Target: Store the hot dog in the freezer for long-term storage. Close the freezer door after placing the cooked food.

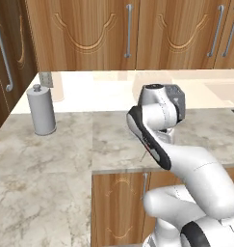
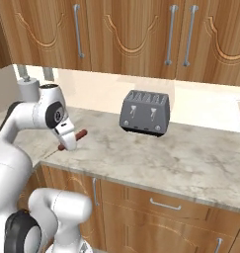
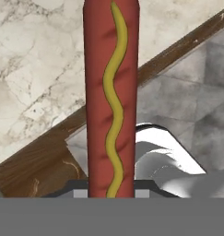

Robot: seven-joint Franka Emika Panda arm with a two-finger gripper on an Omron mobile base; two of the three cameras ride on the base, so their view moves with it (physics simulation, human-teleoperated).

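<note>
the gripper (image 2: 68, 140) is clamped on the hot dog (image 2: 72, 140), its jaws pressed against the sausage's sides. in the right base view the reddish-brown rod sticks out both ways past the hand, tilted, above the near-left part of the marble counter (image 2: 156, 158) close to its front edge. i cannot tell from here whether it touches the stone. in the hand view the hot dog (image 3: 111, 99) runs straight up the middle, with a wavy yellow mustard line along it, and the counter (image 3: 35, 69) and its wooden edge lie behind it.

a dark grey toaster (image 2: 145, 112) sits farther back on the counter, well apart from the hand. in the left base view a grey cylinder canister (image 1: 41, 110) stands upright on the counter's left side, near the wall. brown wooden cabinets (image 2: 141, 34) with grey bar handles hang above, and drawers (image 2: 161, 205) sit under the counter.
</note>
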